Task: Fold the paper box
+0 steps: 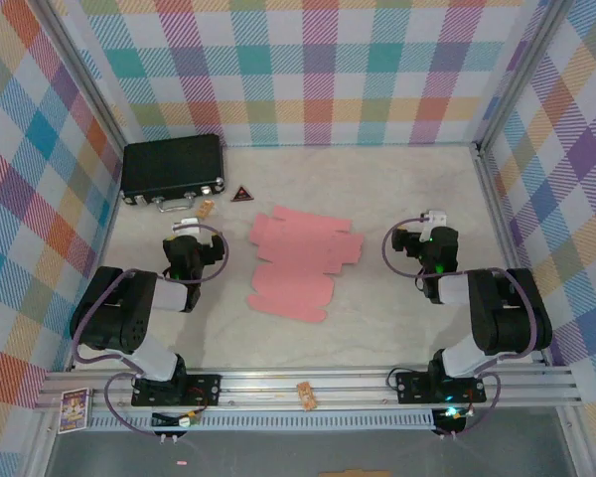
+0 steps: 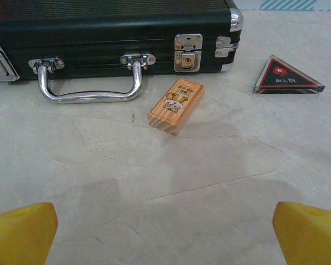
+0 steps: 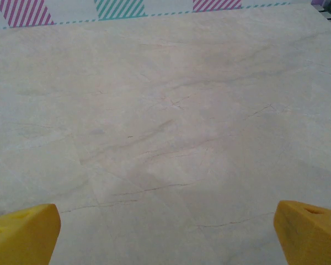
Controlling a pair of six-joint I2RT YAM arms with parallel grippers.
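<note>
The box (image 1: 303,263) lies as a flat sheet in the middle of the desk (image 1: 377,189), between the left end effector (image 2: 165,237) and the right end effector (image 3: 165,234), both wide apart and empty, the left one facing a black case (image 2: 110,33).

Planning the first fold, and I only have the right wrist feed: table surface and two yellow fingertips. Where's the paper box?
Observer: The paper box lies flat and unfolded mid-table, to the left of the right arm.
Operator: Anything crowding it?
Observer: A black case sits in the far left corner, apart from the pink sheet.
Operator: Is the left arm busy?
Observer: No. The left jaws stand wide open and hold nothing. They face a small wooden block lying just in front of the case.
</note>
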